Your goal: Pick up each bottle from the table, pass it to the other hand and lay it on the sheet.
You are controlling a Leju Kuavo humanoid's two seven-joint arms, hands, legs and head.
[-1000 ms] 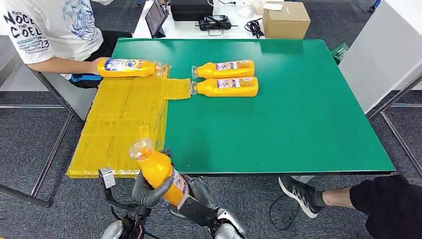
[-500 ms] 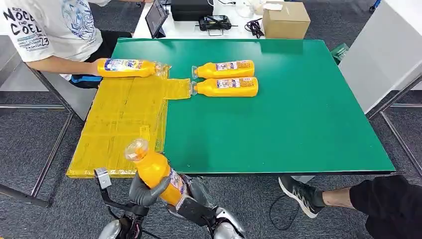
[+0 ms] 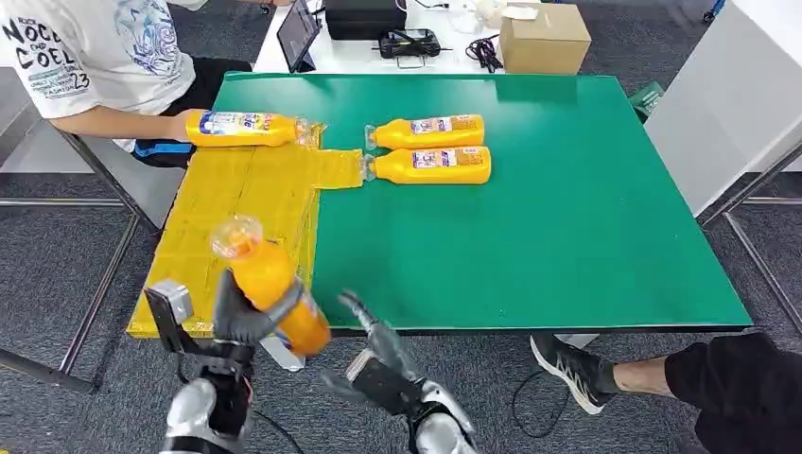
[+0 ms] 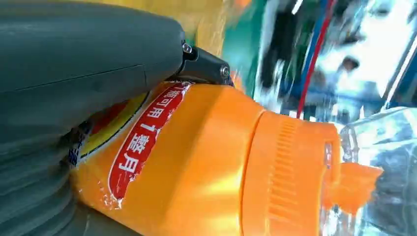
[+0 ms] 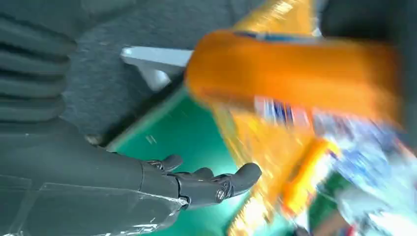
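Since a second ago the left hand has carried the bottle up and leftward, over the near edge of the yellow sheet, while the right hand has let go and now hangs with fingers spread, holding nothing. The left hand grips the bottle round its middle, cap tilted up and away. Two more bottles lie side by side on the green worktop; a person's hand rests on another bottle at the sheet's far end. The held bottle sticks out below this grip; a quick tilt could let it slip or roll off the sheet's edge.
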